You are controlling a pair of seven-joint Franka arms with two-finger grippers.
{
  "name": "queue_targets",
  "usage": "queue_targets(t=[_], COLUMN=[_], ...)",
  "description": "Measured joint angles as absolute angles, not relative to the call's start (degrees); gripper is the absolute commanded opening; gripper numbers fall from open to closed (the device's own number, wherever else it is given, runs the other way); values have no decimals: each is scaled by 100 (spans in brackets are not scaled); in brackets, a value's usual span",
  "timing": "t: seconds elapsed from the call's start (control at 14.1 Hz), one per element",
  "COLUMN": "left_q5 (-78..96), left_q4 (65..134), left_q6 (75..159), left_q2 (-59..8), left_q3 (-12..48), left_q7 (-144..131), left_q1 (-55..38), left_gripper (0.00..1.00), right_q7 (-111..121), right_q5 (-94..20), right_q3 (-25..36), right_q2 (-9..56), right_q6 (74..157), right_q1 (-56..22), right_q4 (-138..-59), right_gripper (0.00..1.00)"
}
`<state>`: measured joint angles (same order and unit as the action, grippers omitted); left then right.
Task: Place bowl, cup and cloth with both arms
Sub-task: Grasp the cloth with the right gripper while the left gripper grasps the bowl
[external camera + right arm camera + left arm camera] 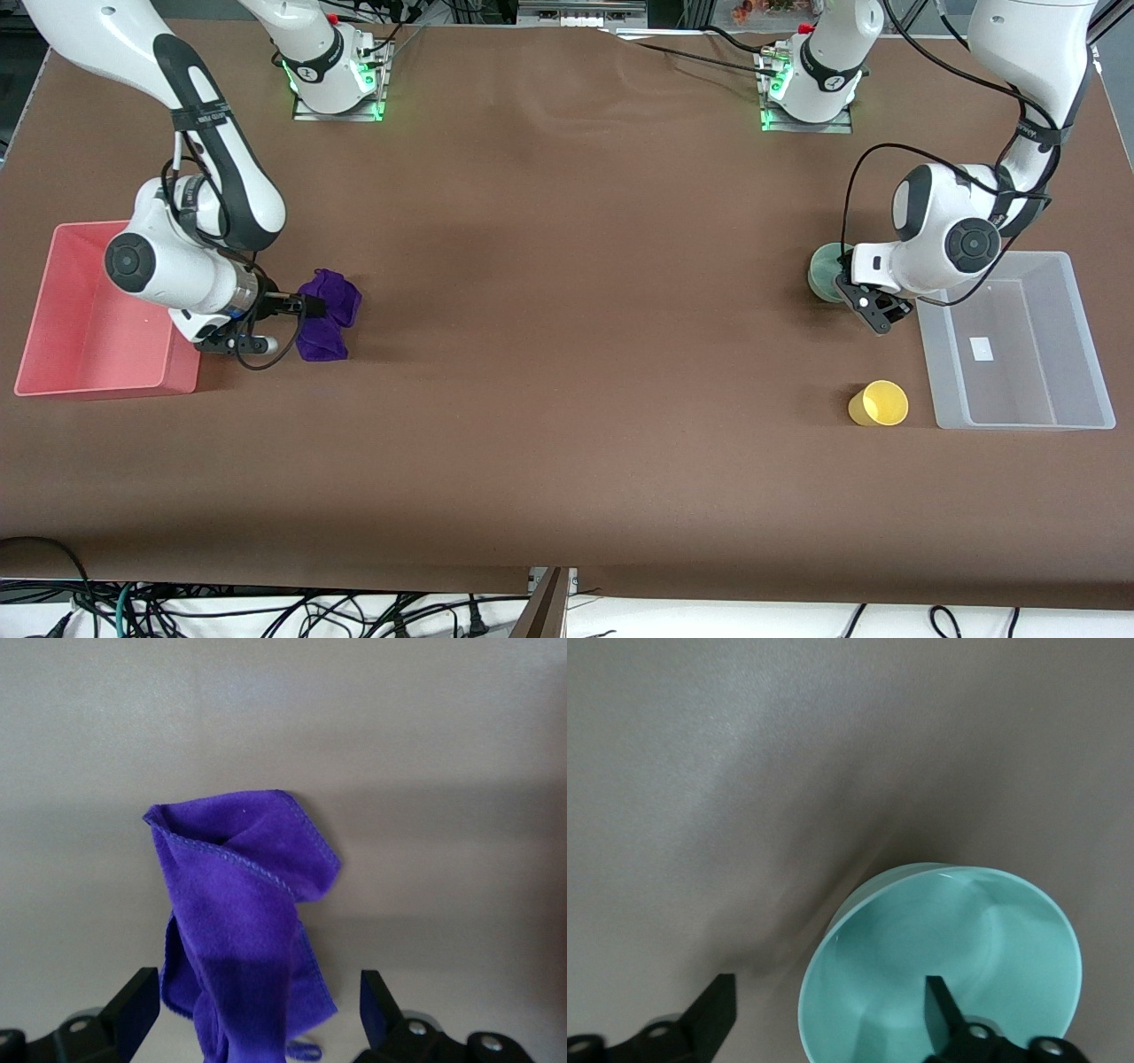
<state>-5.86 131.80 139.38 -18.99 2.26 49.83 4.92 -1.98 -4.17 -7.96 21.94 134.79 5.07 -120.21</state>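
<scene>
Purple fabric sits between the parted fingers of the right gripper (306, 306), which is low over the cloth (326, 315) near the right arm's end of the table. In the right wrist view the two fingertips stand wide apart on either side of the crumpled cloth (244, 921) and have not pinched it. The cloth lies on the brown table (567, 354) just beside the pink bin (53, 354).

At the left arm's end, the left gripper (864, 301) is down at the bowl (828, 270). The left wrist view shows one finger inside the pale green bowl (939, 966) and the other outside its wall, with the rim between them; the jaws are spread and I see no firm clamp on the wall (the bowl looks tilted there, though whether a finger touches it I cannot tell). The bowl sits on the table just beside the clear bin (1019, 341), farther from the front camera than the cup (877, 403), which stands upright close to that bin's nearer corner, untouched.

Judging by how things lie, the task is at its start: both bins look empty, nothing is placed. Both arms are set for first grasps, the cloth presumably bound for the pink bin, the bowl and then the cup for the clear one. All three placements remain.
</scene>
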Motion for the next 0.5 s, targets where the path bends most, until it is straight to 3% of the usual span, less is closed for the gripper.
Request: queue_targets(t=[0.07, 0.14, 0.21, 0.28, 0.36, 0.5], left_q5=[-589, -591, -591, -592, -592, -593], left_q4=[13180, 13180, 13180, 13179, 13179, 13168], left_q6=[13944, 13945, 13945, 13945, 13946, 13948], left_q2=[-1919, -1933, -1939, -1939, -1939, -1938], left_q3=[226, 228, 228, 228, 229, 236], left_q7=[4997, 5002, 5004, 5007, 5009, 5036], left_q1=[493, 493, 493, 493, 493, 492], left_gripper=[2, 0, 0, 0, 0, 0], right_q7=[-204, -211, -216, -216, -216, -215], right_q5=[-417, -418, -418, -418, -418, -418], right_q3=[-797, -797, -797, -797, -796, -797], right_q2=[2213, 2236, 2266, 2305, 2348, 2405], right_q6=[13612, 13676, 13693, 13696, 13698, 13700], right_q1=[478, 457, 446, 443, 442, 427], right_q4=[-12095, -12145, -12165, -12169, -12171, -12171], right_gripper=[98, 89, 59, 22, 0, 0])
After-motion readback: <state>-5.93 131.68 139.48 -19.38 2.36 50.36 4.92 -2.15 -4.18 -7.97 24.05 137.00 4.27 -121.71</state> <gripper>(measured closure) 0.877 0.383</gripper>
